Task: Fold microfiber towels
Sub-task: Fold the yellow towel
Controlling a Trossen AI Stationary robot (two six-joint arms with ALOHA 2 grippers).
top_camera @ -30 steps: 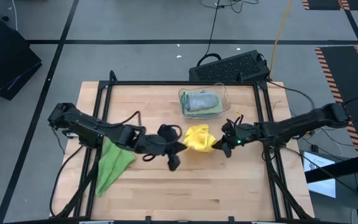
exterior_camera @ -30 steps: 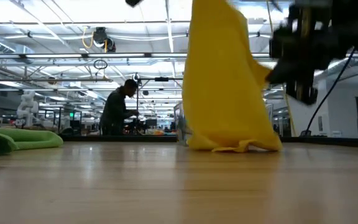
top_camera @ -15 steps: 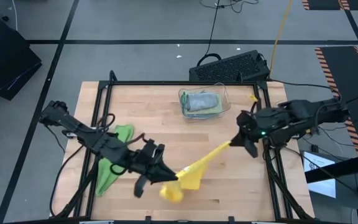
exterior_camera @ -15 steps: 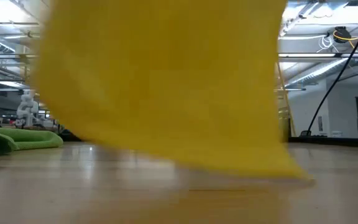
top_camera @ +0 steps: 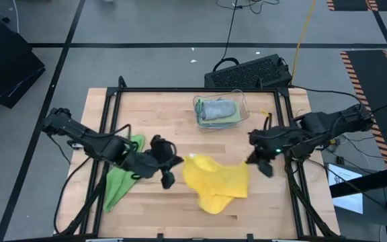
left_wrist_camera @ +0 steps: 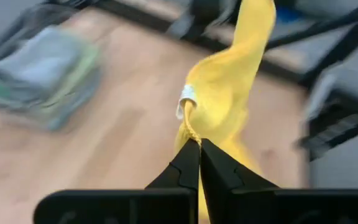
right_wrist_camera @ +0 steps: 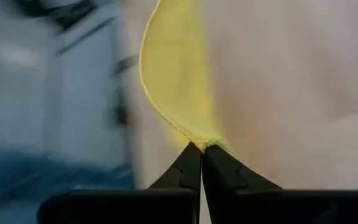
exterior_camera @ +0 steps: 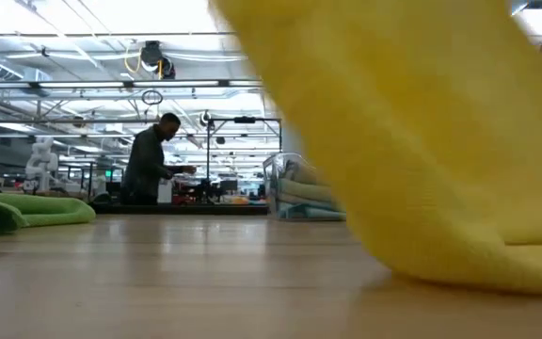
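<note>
The desk (top_camera: 180, 107) is a light wood butcher-block top with a black frame round it. Over it hangs a yellow towel (top_camera: 215, 185), held up near the front middle; on the desk are a bright green towel (top_camera: 121, 178) bunched along the left side, and a clear plastic bin (top_camera: 242, 111) toward the back holding folded towels (top_camera: 218, 109), grey on top.

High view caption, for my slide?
Both pincers, left and right, hold the yellow towel spread over the table.
</note>
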